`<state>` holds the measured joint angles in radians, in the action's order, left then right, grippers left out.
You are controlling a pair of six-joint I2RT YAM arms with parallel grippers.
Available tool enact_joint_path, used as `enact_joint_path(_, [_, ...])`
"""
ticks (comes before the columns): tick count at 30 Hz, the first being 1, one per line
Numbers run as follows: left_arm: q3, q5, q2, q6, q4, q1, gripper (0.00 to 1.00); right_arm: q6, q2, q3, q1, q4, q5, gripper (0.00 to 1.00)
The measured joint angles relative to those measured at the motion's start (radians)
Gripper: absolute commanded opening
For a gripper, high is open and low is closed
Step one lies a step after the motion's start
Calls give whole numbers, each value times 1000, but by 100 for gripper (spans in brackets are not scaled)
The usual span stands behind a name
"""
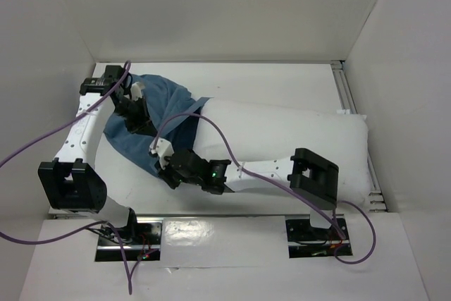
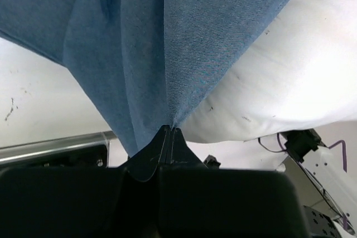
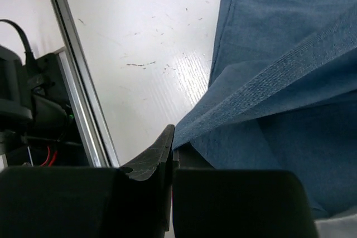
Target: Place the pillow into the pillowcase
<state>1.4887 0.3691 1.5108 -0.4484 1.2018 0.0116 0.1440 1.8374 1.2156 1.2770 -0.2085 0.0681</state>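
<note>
Top view: pillow (image 1: pixel 282 139) lies lengthwise across the table (image 1: pixel 268 82), with its right end at the table's right edge and its left end meeting the pillowcase (image 1: pixel 158 107). The pillowcase is bunched and wrinkled on the left part of the table, and its right edge overlaps the pillow's left end; can't tell from here whether any of the pillow is inside. Left gripper (image 1: pixel 141 123) sits over the middle of the blue cloth. Right gripper (image 1: pixel 163 154) is at the cloth's near edge, its forearm crossing the pillow's near side. Jaw state isn't readable from above. A purple cable (image 1: pixel 218 135) loops over the pillow's left end. Left wrist view: left gripper (image 2: pixel 170 131) has its fingers pressed together with a fold of pillowcase (image 2: pixel 139 37) pinched at the tips, the cloth taut and fanning out away from them. Pillow (image 2: pixel 290 76) is to the right, behind the cloth, with dark specks visible on it; bare table (image 2: pixel 39 98) is to the left. Right wrist view: right gripper (image 3: pixel 172 140) is clamped tight on the hemmed edge of the pillowcase (image 3: pixel 290 82), the hem running up and to the right from the tips. Table (image 3: pixel 139 43) fills the left side, with an aluminium rail (image 3: pixel 78 82) along its edge. There's a sliver of white at the bottom right corner, too small to identify.
</note>
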Motion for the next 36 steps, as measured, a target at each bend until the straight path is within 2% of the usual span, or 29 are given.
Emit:
enact_joint_path(6, [-6, 12, 0, 0, 62, 0, 0, -34, -29, -30, 55, 23, 76, 0])
enact_joint_path(9, [-5, 13, -2, -3, -58, 7, 0, -36, -32, -42, 88, 114, 40, 0])
enact_joint_path(10, [-4, 13, -2, -4, -101, 11, 0, -38, -31, -46, 109, 154, 34, 6])
enact_joint_path(11, [-4, 14, -2, -5, -138, 14, 0, -38, -31, -46, 121, 196, 33, 46])
enact_joint_path(13, [-5, 16, -3, -7, -183, 19, 0, -37, -34, -43, 130, 254, 14, 62])
enact_joint_path(15, [-5, 23, -4, -9, -210, 21, 0, -29, -50, -38, 94, 314, -3, 71])
enact_joint_path(18, [-9, 34, -11, -14, -236, 21, 0, -1, -109, -5, -13, 411, -6, 75])
enact_joint_path(19, [-12, 40, -17, -20, -243, 21, 0, 12, -138, 19, -52, 444, -3, 81])
enact_joint_path(21, [-19, 49, -27, -24, -250, 21, 0, 33, -184, 69, -102, 487, 16, 82])
enact_joint_path(25, [-43, 68, -41, -26, -275, 19, 0, 87, -254, 158, -140, 579, 102, 82])
enact_joint_path(29, [-72, 67, -37, -25, -290, -29, 0, 144, -283, 165, -164, 654, 134, 81])
enact_joint_path(32, [-98, 64, -11, -22, -309, -120, 16, 186, -290, 140, -189, 681, 135, 81])
enact_joint_path(33, [-111, 63, 5, -18, -318, -151, 25, 204, -293, 130, -197, 691, 139, 81])
enact_joint_path(34, [-129, 63, 22, -14, -332, -181, 46, 218, -294, 125, -204, 705, 142, 81])
enact_joint_path(36, [-181, 62, 54, -13, -368, -222, 60, 255, -295, 125, -229, 735, 158, 84])
